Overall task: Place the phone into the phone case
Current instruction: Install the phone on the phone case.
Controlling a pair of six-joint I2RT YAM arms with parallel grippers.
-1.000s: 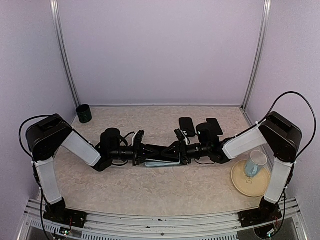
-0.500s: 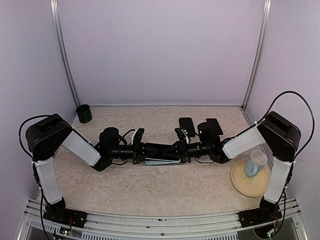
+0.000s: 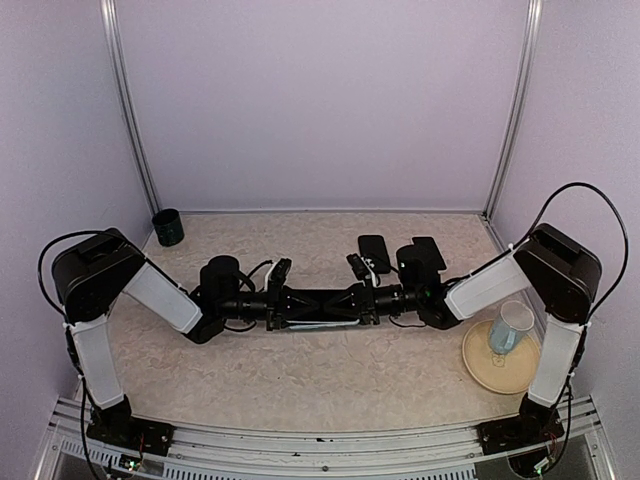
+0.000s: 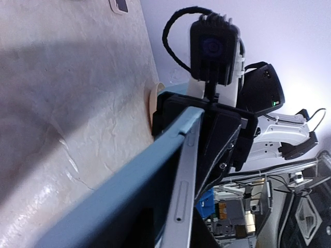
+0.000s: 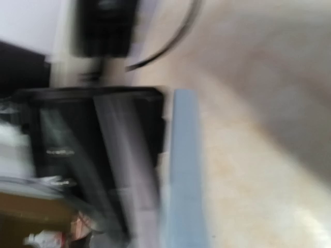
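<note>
Plate (image 3: pixel 480 378) with a clear cup (image 3: pixel 508 328) sits nearest, on the near side of the right arm and well apart from its tool. Looks parked out of the way, not part of the job.

Both tools meet nose to nose low over the table (image 3: pixel 300 390).
- The blue-grey phone case (image 4: pixel 116 201) spans between them, nearly edge-on from above.
- The phone (image 4: pixel 185 175) has its silver side rail angled away from the case wall. It's not fully seated.
- Right gripper (image 3: pixel 340 298): jaws clamped across the far end of the phone case, one finger either side. My read is it's squeezing the phone in.
- Left gripper (image 3: pixel 305 300): fingers nearly closed on the phone case. Probably bracing the other end.

Right wrist view is too blurred to help.

Just beyond the right gripper lie two dark flat slabs (image 3: pixel 375 252), phones or cases, unclear which. Far beyond the left gripper, a black cup (image 3: pixel 168 227) stands by the back wall.
</note>
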